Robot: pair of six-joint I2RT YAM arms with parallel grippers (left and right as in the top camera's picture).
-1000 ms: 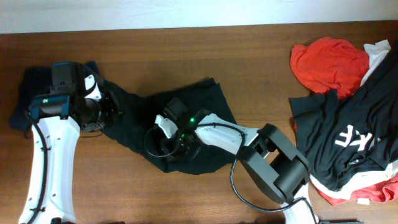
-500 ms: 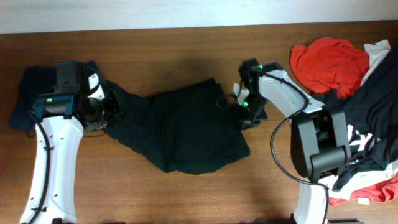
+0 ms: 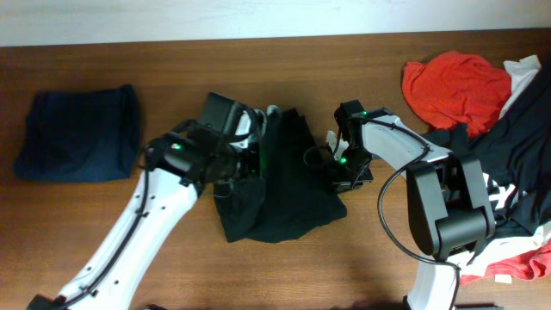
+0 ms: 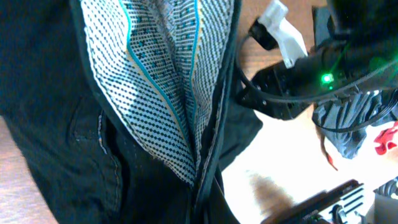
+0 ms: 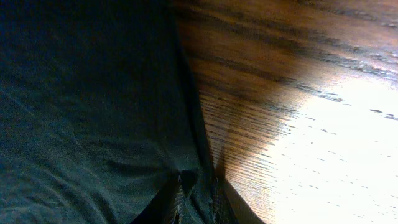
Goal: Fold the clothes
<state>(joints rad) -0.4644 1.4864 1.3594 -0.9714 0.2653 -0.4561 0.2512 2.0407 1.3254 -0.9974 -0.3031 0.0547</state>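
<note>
A black garment (image 3: 288, 194) lies in the middle of the table, its left part lifted and folded over to the right. My left gripper (image 3: 256, 159) is shut on that lifted part. The left wrist view shows the dotted white and teal lining (image 4: 158, 93) hanging from the grip (image 4: 205, 199). My right gripper (image 3: 337, 176) is part open at the garment's right edge, low at the table. In the right wrist view its fingers (image 5: 196, 196) are at the dark cloth (image 5: 81, 93) beside bare wood (image 5: 311, 124).
A folded navy garment (image 3: 77, 133) lies at the far left. A pile of clothes sits at the right edge: a red one (image 3: 456, 82) and a black one with white print (image 3: 482, 189). The table's back edge meets a white wall.
My left arm has swung from the far left to the middle, carrying the garment's left part over the rest. The navy garment is uncovered. My right gripper has dropped slightly along the right edge.
</note>
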